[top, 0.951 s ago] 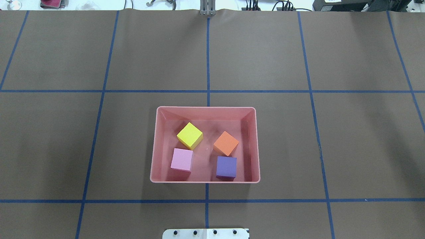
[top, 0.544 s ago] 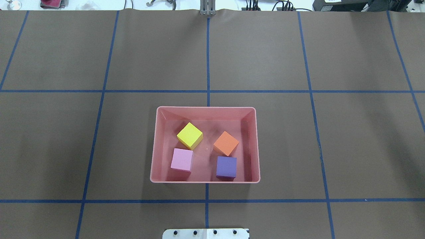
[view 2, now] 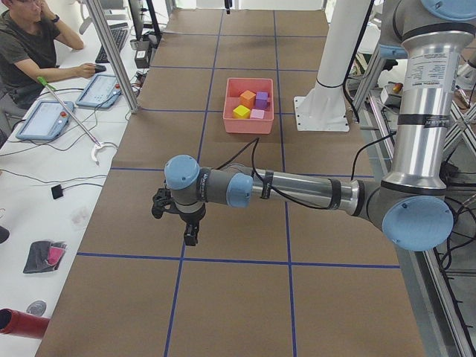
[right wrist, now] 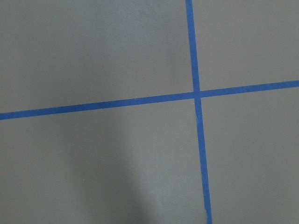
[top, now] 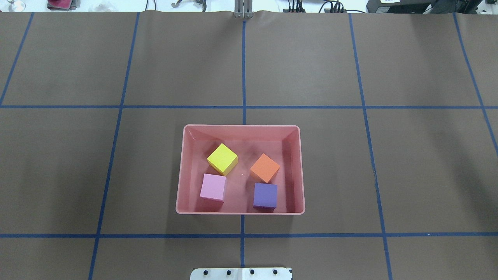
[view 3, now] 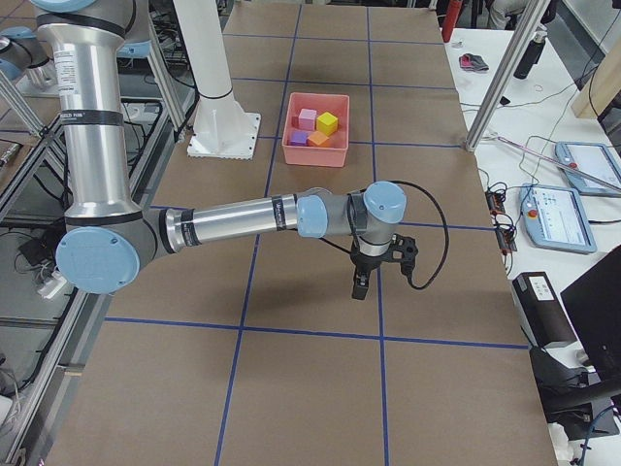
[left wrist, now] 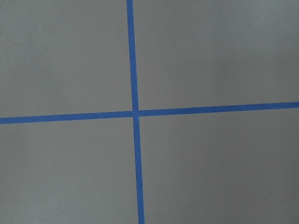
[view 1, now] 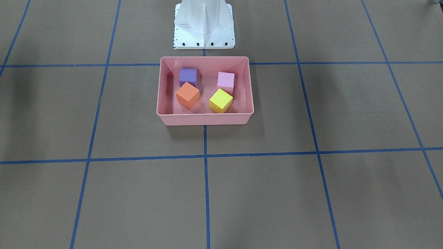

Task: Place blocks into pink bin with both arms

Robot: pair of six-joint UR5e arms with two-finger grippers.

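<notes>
The pink bin (top: 241, 126) stands on the table just ahead of the robot's base. Inside it lie the yellow block (top: 222, 158), the orange block (top: 265, 167), the light pink block (top: 213, 187) and the purple block (top: 265, 195), all apart from each other. Neither arm appears in the overhead or front-facing views. The exterior left view has my left gripper (view 2: 191, 236) hanging well above bare table, far from the bin (view 2: 248, 126). My right gripper (view 3: 358, 288) hangs likewise in the exterior right view. I cannot tell whether either is open or shut.
The white base pedestal (view 1: 204, 24) stands right behind the bin. Blue tape lines grid the brown table. A person (view 2: 22, 44) sits at a side desk with tablets (view 2: 44, 119) and cables. The exterior right view shows the same desk with its two tablets.
</notes>
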